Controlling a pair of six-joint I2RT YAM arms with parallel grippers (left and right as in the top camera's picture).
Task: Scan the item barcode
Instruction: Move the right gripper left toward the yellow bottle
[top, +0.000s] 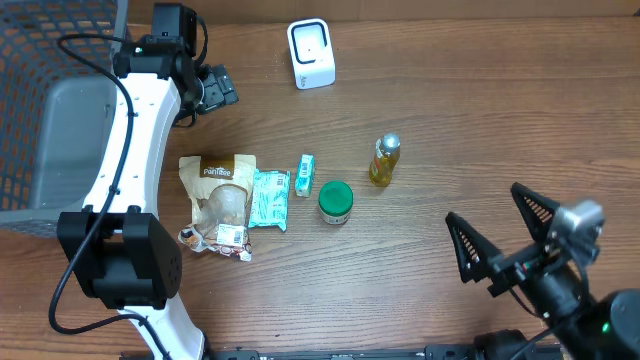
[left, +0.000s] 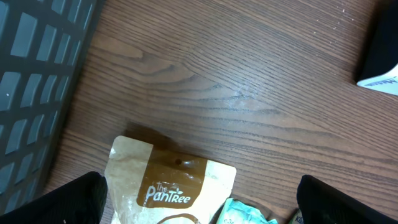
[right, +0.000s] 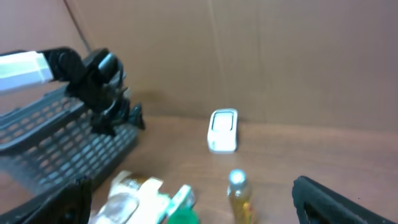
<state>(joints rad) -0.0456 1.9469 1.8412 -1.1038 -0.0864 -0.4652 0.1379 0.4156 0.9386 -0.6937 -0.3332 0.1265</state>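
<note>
**Hands both released, no item lifted**

Right hand spread, empty, nearest bottle mid-table. Left hand spread, empty, beyond pouch. Grip bottle by sides, leave barcode uncovered, face toward scanner at far edge.

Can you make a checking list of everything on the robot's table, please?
Surface: wooden table, brown.
Job's things: white scanner at the back; brown pouch, teal packet, small green box, green-lidded jar, oil bottle.
Clutter: nothing seen.
End effectors: left end effector open, empty; right end effector open, empty.
Cables: one black cable, left side.
Surroundings: gray basket at left; cardboard wall behind.
</note>
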